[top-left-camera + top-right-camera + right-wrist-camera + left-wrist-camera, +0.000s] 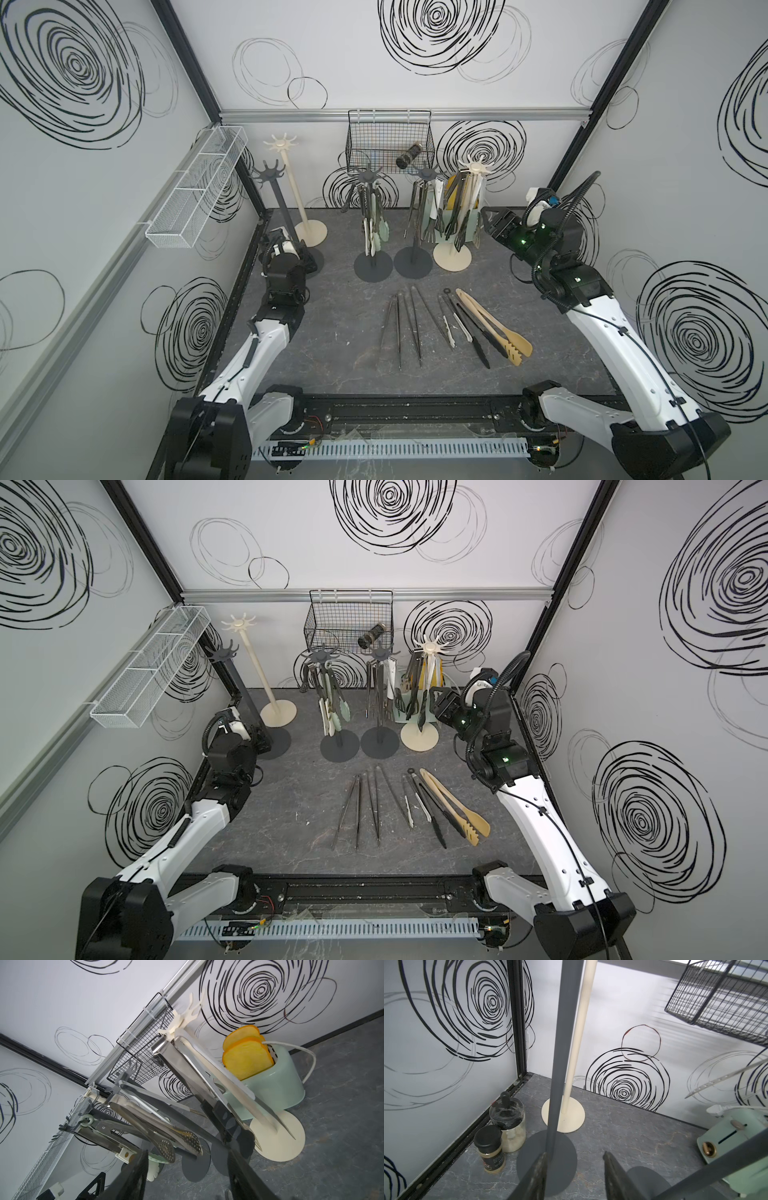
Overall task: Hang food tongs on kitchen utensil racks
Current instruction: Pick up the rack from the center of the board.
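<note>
Tongs: several loose pairs lie on table in front of cream rack. More hang on it and on 2 dark racks just beside it. R gripper is near cream rack, jaws spread, holding nothing. L gripper is well apart from it, jaws spread w/ empty rack's pole beyond them; contact unclear.

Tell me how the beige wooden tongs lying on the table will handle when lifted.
The wooden tongs look thick and rigid, so probably no flopping. Arms lie splayed, so a grip may squeeze them together. The broad tip end likely hangs heavier.
</note>
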